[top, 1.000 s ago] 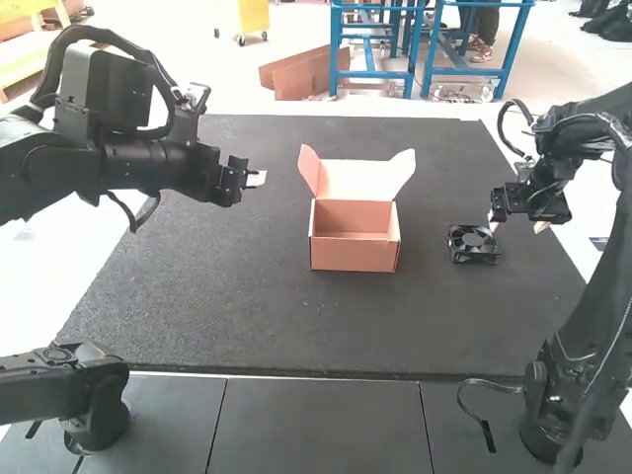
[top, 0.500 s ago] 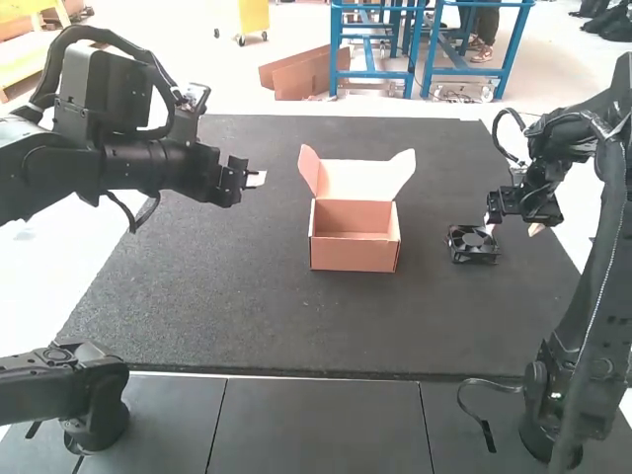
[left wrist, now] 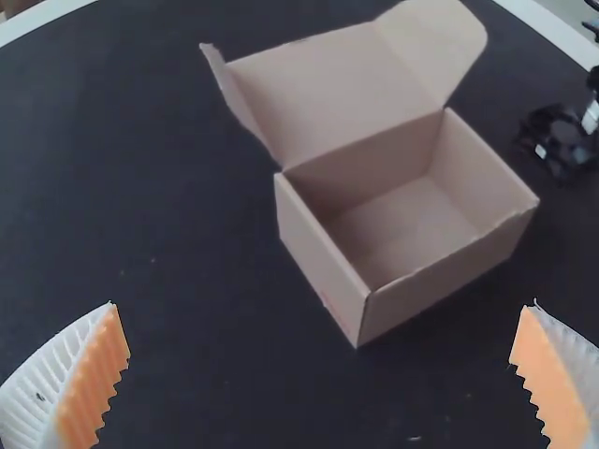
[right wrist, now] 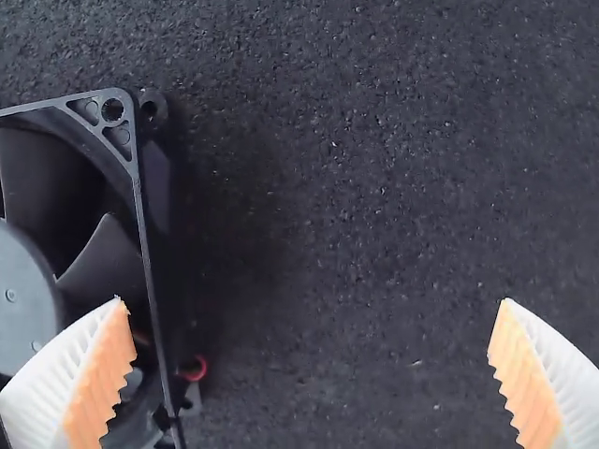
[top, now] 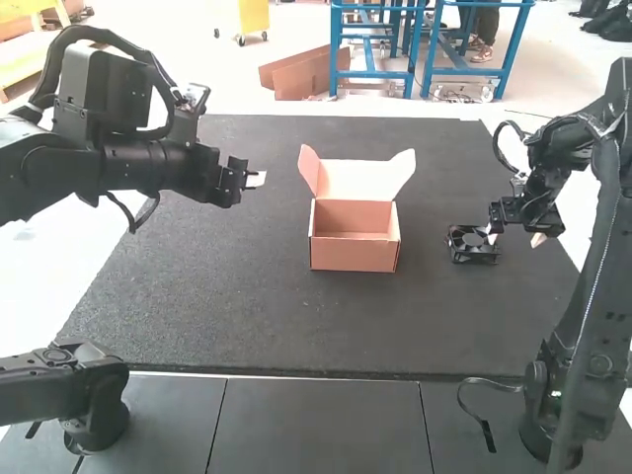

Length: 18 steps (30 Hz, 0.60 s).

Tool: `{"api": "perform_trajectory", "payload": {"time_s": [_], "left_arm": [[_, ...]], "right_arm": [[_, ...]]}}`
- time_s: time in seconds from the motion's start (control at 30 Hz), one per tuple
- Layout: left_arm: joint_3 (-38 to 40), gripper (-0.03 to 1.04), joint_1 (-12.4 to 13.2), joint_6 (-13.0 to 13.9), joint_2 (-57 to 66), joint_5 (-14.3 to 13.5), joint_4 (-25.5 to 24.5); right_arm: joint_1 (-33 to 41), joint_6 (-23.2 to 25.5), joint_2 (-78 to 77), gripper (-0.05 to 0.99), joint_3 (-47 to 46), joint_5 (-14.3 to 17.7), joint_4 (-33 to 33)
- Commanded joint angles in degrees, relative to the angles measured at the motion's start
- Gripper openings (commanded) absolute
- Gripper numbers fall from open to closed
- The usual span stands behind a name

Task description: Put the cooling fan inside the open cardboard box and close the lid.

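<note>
Black mat (top: 247, 296): cooling fan (right wrist: 56, 215) beside one right finger (right wrist: 94, 374), outside gap; fingers spread.

A black grainy mat (top: 247, 296) covers the grey table (top: 316, 425).

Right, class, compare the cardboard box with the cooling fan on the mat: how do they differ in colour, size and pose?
The cardboard box is light brown; the cooling fan is black. The box is clearly larger and taller than the fan. The box stands upright with its lid open, while the fan lies flat. Both rest on the dark mat, apart.
</note>
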Motion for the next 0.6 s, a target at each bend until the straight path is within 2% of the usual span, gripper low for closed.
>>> {"api": "perform_trajectory", "payload": {"time_s": [0.0, 0.43, 0.57], "left_arm": [[0.57, 0.97, -0.17, -0.24, -0.08, -0.18, 0.27], [0.57, 0.97, -0.08, -0.24, -0.08, -0.18, 0.45], [0.66, 0.97, -0.08, -0.24, -0.08, -0.18, 0.45]], "right_arm": [[-0.94, -0.13, 0.66, 0.87, 1.41, 0.65, -0.11], [-0.94, -0.22, 2.16, 0.87, 1.58, 0.83, -1.61], [-0.94, -0.22, 3.04, 0.71, 1.67, 0.65, -3.28]]}}
